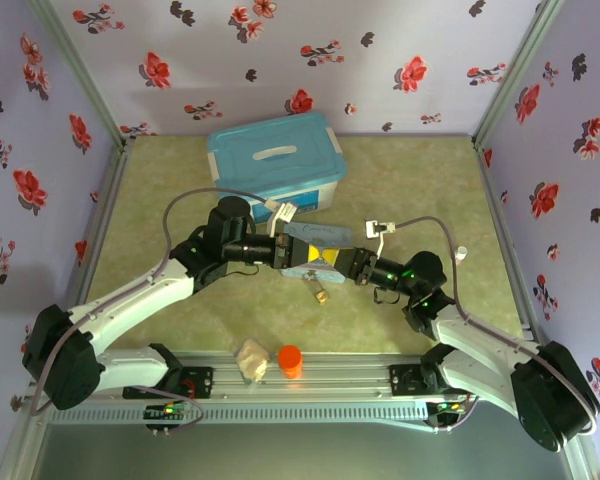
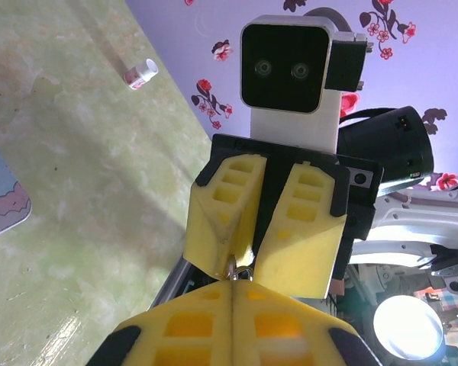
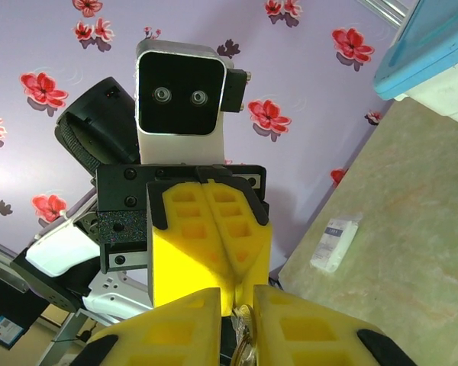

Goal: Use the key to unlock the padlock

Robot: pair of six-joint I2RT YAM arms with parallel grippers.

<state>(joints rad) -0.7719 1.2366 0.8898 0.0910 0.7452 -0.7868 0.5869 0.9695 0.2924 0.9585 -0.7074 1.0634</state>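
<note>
My two grippers meet tip to tip above the middle of the table. The left gripper (image 1: pixel 305 258) (image 2: pixel 235 280) is shut, and a thin silvery metal loop (image 2: pixel 244 269) pokes out of its tips. Facing it, the right gripper (image 1: pixel 338 264) (image 3: pixel 240 305) has its jaws slightly apart, with a small brass-and-silver metal piece (image 3: pixel 245 324) in the gap, lying against one finger. I cannot tell which of these bits is the key and which the padlock. A small brass piece (image 1: pixel 322 293) shows just below the fingertips; whether it hangs or lies on the table is unclear.
A blue-lidded box (image 1: pixel 275 165) stands at the back. A pale-blue tin (image 1: pixel 315 234) lies right behind the grippers. An orange cylinder (image 1: pixel 290 360) and a beige lump (image 1: pixel 250 360) sit near the front rail. A white tube (image 1: pixel 461 254) lies to the right and a white packet (image 3: pixel 334 244) to the left.
</note>
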